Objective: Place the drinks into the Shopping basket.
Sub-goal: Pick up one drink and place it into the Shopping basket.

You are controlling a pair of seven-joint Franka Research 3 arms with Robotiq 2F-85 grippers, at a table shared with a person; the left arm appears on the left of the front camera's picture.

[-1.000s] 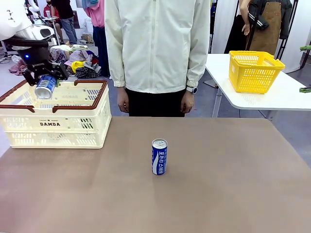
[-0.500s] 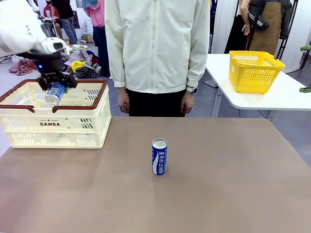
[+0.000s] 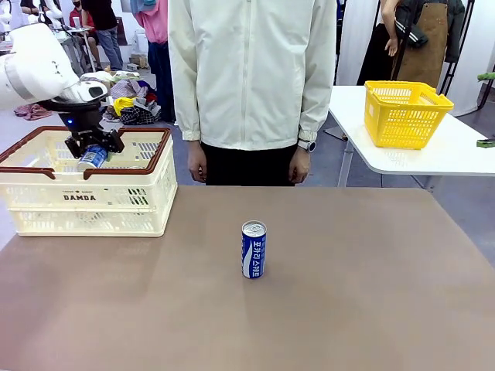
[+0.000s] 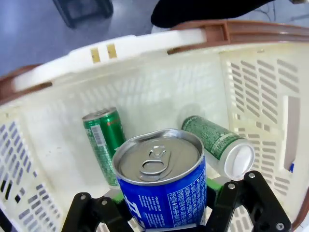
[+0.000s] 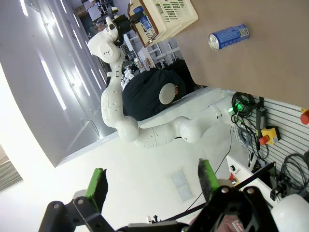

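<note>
While our left gripper (image 3: 92, 150) holds a blue can (image 3: 92, 158) inside the top of the cream basket (image 3: 85, 197) at the upper left of the front frame, the main risk we see is in the drop: two green cans (image 4: 104, 140) lie on the basket floor right under it in the left wrist frame, one at centre left and one at centre right, so a can let go from this height could land on them, bounce or dent. The jaws are closed on the sides of the blue can (image 4: 161, 181), its silver top facing the camera. Our left arm comes in from the upper left edge, wrist bent down over the brown rim, gripper pointing into the basket. A second blue can (image 3: 254, 249) stands upright at the middle of the brown table (image 3: 371, 294), well apart from the basket. Our right gripper (image 5: 152, 186) sits at the bottom of its own frame, wide open and empty. We judge that the person (image 3: 251, 77) standing at the far edge is clear of both.
</note>
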